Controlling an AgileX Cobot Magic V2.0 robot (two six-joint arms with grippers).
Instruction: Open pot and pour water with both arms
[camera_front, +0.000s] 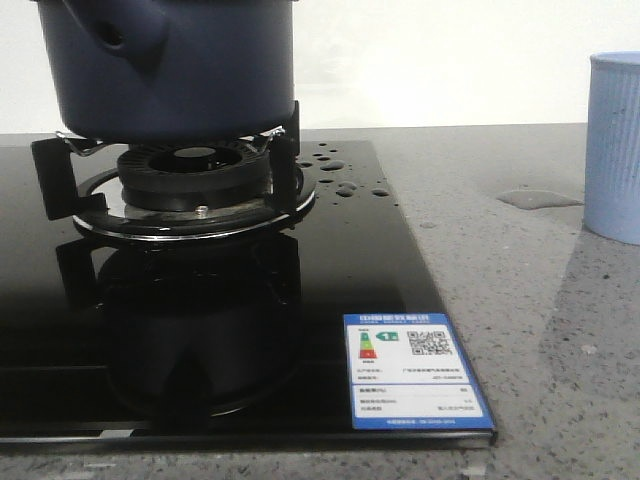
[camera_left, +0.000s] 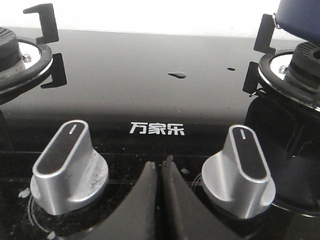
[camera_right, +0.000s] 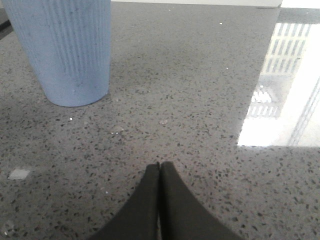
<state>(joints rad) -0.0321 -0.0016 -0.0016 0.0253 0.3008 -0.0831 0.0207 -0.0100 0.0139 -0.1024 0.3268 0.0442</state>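
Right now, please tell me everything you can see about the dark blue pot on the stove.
The pot is large, round and matte dark navy, with straight sides rounding in at the base. A stubby side knob with a round hole points toward the camera. It sits upright on the black metal supports above the burner of the glossy black glass stove. Its top is cut off in the front view, so no lid or rim can be seen. Neither pincer touches it. The left wrist view shows only an edge.
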